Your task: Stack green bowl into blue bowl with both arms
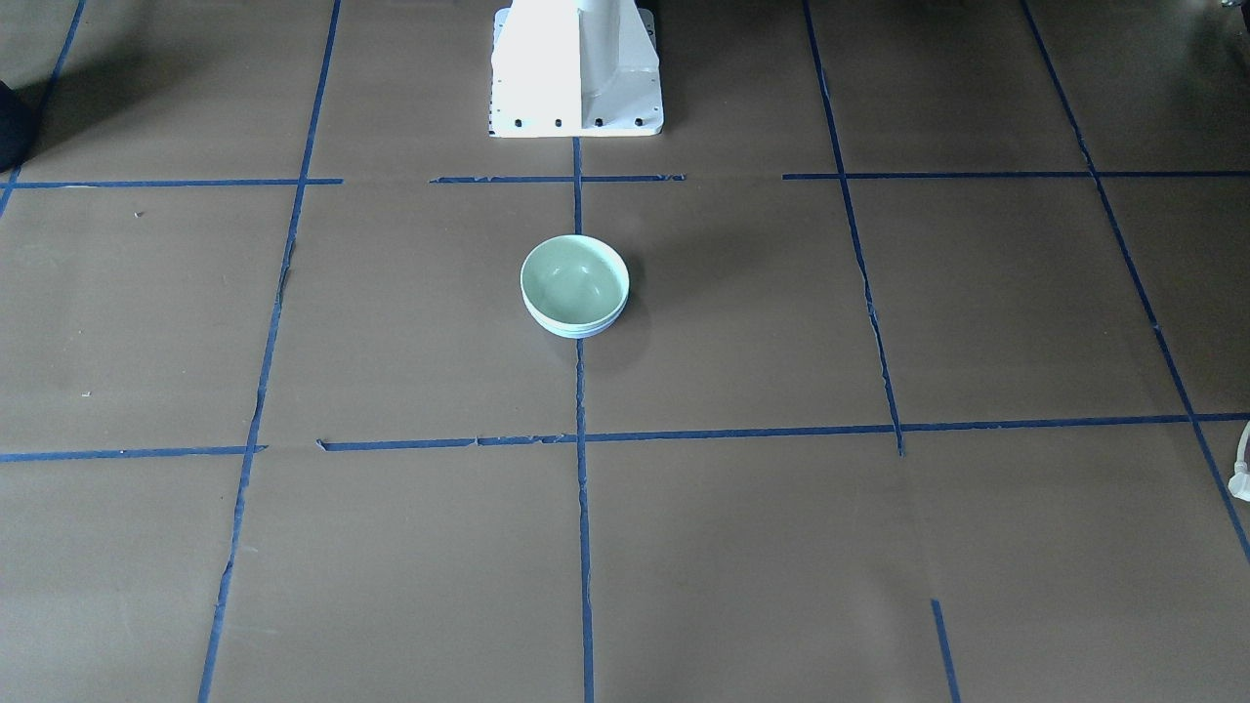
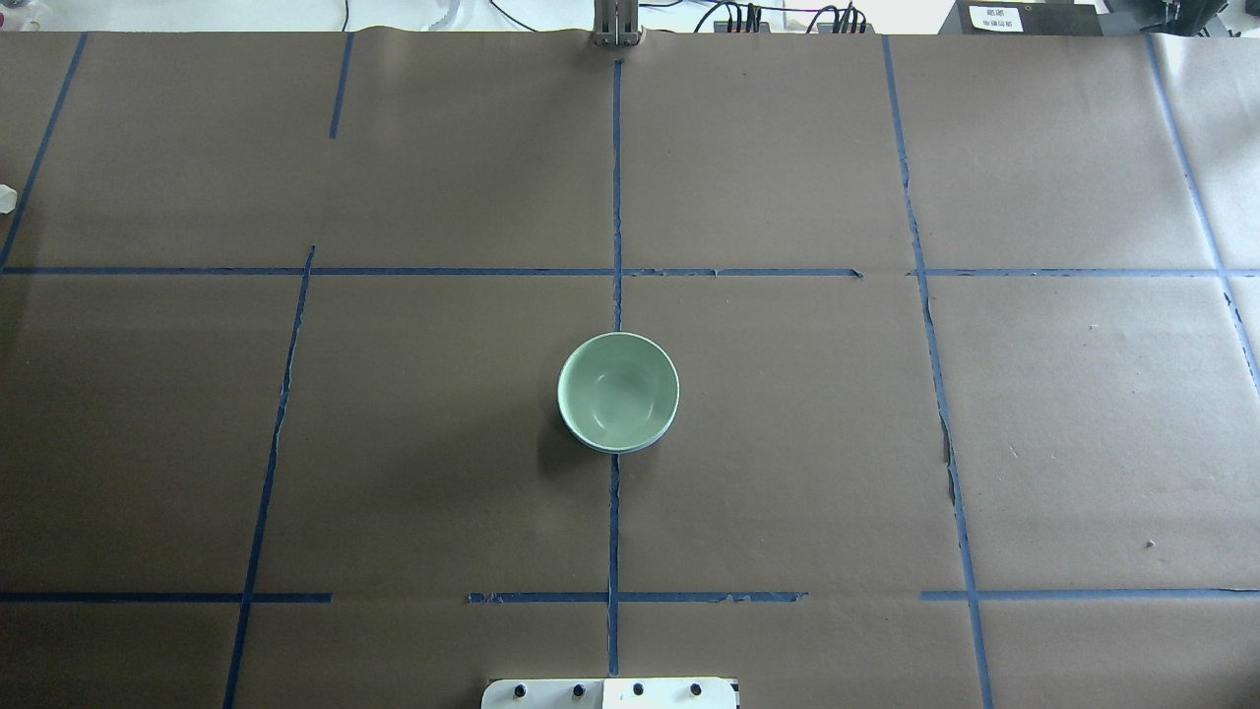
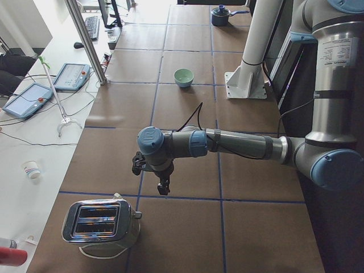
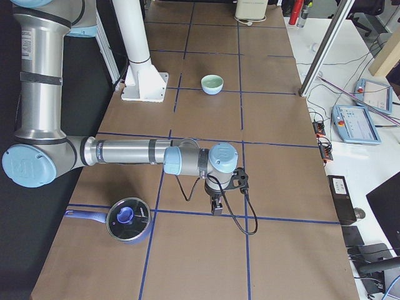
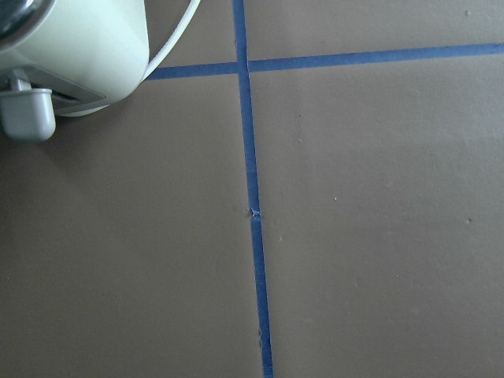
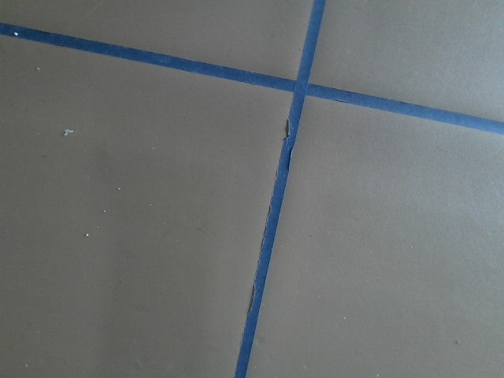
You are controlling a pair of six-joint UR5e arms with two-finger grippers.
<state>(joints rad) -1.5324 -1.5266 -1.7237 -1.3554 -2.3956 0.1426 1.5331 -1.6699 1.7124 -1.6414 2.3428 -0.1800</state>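
Green bowl (image 2: 618, 389) nested inside blue bowl (image 1: 578, 332), apparently fully seated, only a thin blue edge showing beneath it, at the centre of the table (image 2: 886, 443) on the middle tape line (image 2: 614, 532). Left gripper (image 3: 164, 186) well apart at the left end, near a toaster (image 3: 101, 223). Right gripper (image 4: 216, 206) at the right end, near a lidded saucepan (image 4: 128, 220). Opening of either gripper impossible to tell from these side views.

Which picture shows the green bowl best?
The overhead view: the green bowl is big, and you look straight inside it. The front-facing view shows it nearly as well. Both side views show it tiny, and the wrist cameras miss it.
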